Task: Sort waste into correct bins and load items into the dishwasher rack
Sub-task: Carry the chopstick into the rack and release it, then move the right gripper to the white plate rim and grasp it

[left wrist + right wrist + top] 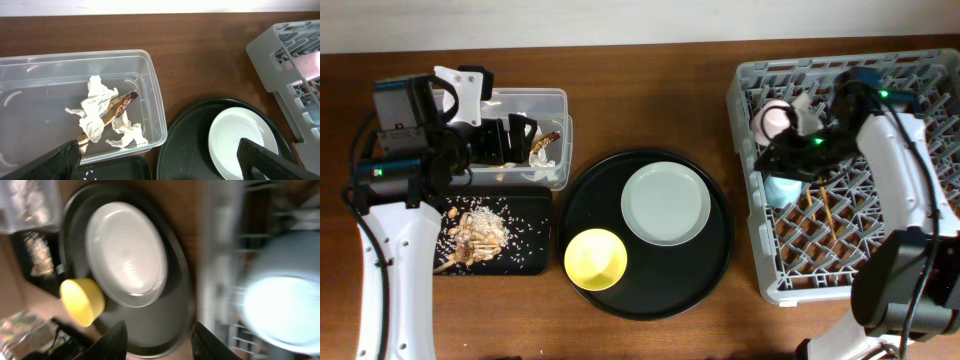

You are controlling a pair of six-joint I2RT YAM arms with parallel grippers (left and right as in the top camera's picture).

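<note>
The light blue cup [782,189] [280,305] sits in the grey dishwasher rack [920,75] [280,45], near its left wall, with the pink cup [771,120] [310,62] behind it. My right gripper [784,160] [162,342] hovers just over the blue cup, open and holding nothing; its view is blurred. Thin wooden chopsticks [817,213] lie in the rack. The pale plate [665,203] [245,142] [127,255] and yellow bowl [595,258] [82,301] rest on the round black tray [715,260]. My left gripper [520,140] [165,162] is wide open over the clear bin [555,100] [150,65], which holds the napkin [100,112] and brown wrapper [120,104].
The shallow black rectangular tray [535,205] in front of the clear bin holds beige food scraps [475,232]. The round tray lies between the bins and the rack. Bare wooden table [650,90] runs along the back.
</note>
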